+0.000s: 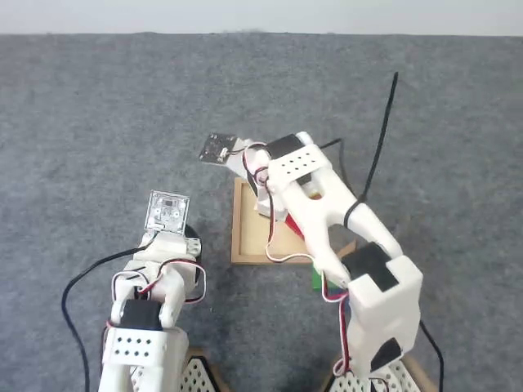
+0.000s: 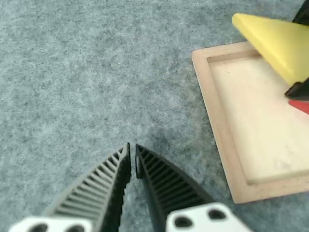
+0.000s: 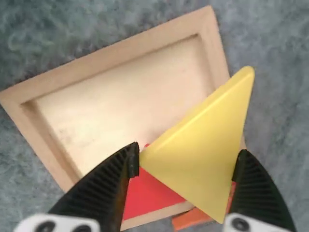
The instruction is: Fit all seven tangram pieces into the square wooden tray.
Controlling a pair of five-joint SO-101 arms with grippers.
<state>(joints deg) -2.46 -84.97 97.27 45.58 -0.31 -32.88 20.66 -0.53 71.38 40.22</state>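
**Op:** Grip status?

**Eng:** Your right gripper [image 3: 187,157] was spread wide and clamped on the yellow triangle [image 3: 203,140], one finger on each side. The triangle hung tilted over the tray [image 3: 116,53], with one tip out past the rim. Your left gripper [image 2: 133,151] held nothing, tips all but touching, low over the grey mat [image 2: 72,72] near the tray's side.

**Op:** Room to move?

**Eng:** Most of the tray floor was bare wood. The red piece [image 3: 149,193] lay flat inside, against the rim nearest your right gripper. In the high view, open mat ran along the tray's left and far sides.

**Op:** Count?

**Eng:** One tray. You had four pieces in sight:
- the yellow triangle
- the red piece
- one orange piece [image 3: 193,218], poking out past the rim under the yellow
- one green piece [image 1: 315,278], on the mat just beside the tray's near edge, partly hidden by your right arm
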